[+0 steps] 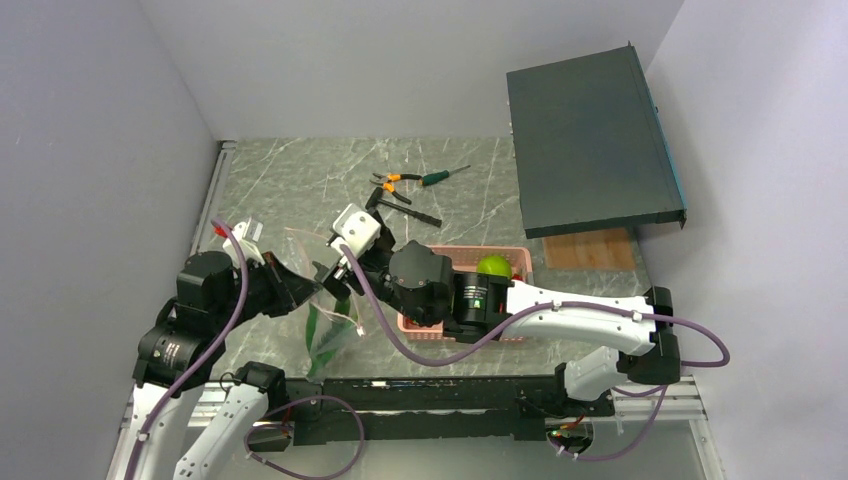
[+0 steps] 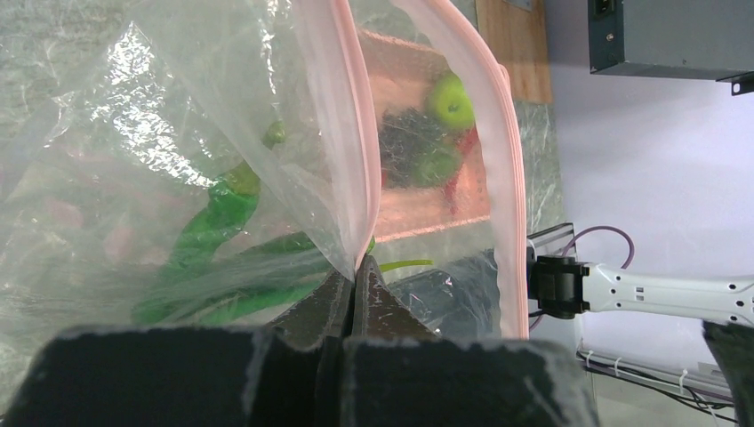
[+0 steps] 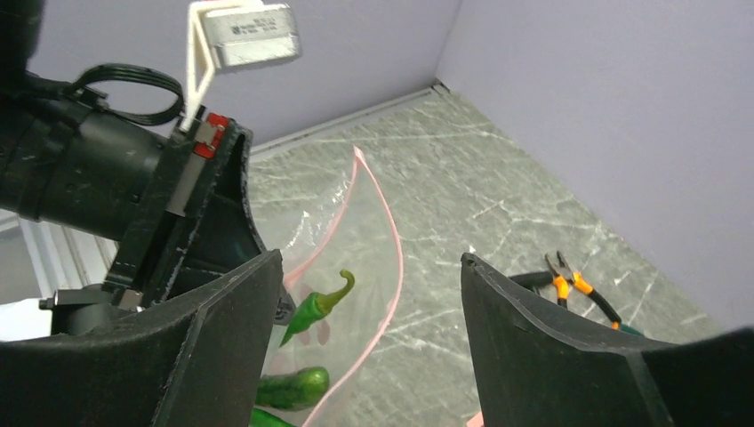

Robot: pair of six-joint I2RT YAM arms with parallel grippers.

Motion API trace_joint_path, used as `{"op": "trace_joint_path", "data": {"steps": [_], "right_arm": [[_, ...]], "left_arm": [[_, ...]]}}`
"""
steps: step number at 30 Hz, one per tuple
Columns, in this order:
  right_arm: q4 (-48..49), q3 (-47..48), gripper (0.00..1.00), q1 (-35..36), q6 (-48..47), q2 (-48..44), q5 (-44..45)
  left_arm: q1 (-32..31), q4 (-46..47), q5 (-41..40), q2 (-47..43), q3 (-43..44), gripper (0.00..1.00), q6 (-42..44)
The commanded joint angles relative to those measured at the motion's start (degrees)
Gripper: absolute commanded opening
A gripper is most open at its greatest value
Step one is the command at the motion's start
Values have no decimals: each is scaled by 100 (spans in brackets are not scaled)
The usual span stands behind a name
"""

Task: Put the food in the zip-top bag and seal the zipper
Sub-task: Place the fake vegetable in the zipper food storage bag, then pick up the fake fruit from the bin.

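Note:
The clear zip-top bag (image 1: 306, 246) hangs open at the table's front left, and its pale pink zipper (image 2: 345, 133) forms an open loop. My left gripper (image 2: 357, 269) is shut on one side of the zipper strip and holds the mouth up. Long green peppers (image 2: 213, 222) lie inside the bag and also show in the top view (image 1: 323, 335). My right gripper (image 3: 372, 258) is open and empty just above the bag's mouth (image 3: 391, 267), with peppers (image 3: 318, 302) below it. A round green apple (image 1: 493, 266), a dark grape bunch (image 2: 409, 133) and a red chilli (image 2: 466, 142) lie in the pink basket.
The pink mesh basket (image 1: 516, 262) stands right of the bag, partly under my right arm. Orange-handled pliers (image 1: 395, 184) and a green screwdriver (image 1: 440, 177) lie at the back. A dark flat box (image 1: 590, 140) leans at the back right, above a wooden board (image 1: 590, 250).

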Motion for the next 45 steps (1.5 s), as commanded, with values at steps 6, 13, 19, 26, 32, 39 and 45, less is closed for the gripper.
{"op": "trace_joint_path", "data": {"steps": [6, 13, 19, 26, 32, 39, 45], "right_arm": [[-508, -270, 77, -378, 900, -858, 505], [-803, -1049, 77, -1103, 1760, -1753, 588], [-1876, -1413, 78, -1810, 2666, -1966, 589], [-2543, -2059, 79, -2017, 3479, -2183, 569], [-3139, -2539, 81, -2204, 4191, -2017, 504], [-3942, -2521, 98, -2339, 3772, -1305, 500], [-4919, -2082, 94, -2339, 3310, -383, -73]], "left_arm": [[-24, -72, -125, -69, 283, 0, 78], [-26, -73, -51, -41, 257, 0, 108], [-24, -164, -79, -105, 295, 0, 126], [-28, -59, -74, -97, 211, 0, 94], [-28, -25, -52, -94, 214, 0, 90], [-29, -169, -68, -73, 317, 0, 158], [-29, -208, -128, -54, 342, 0, 211]]}}
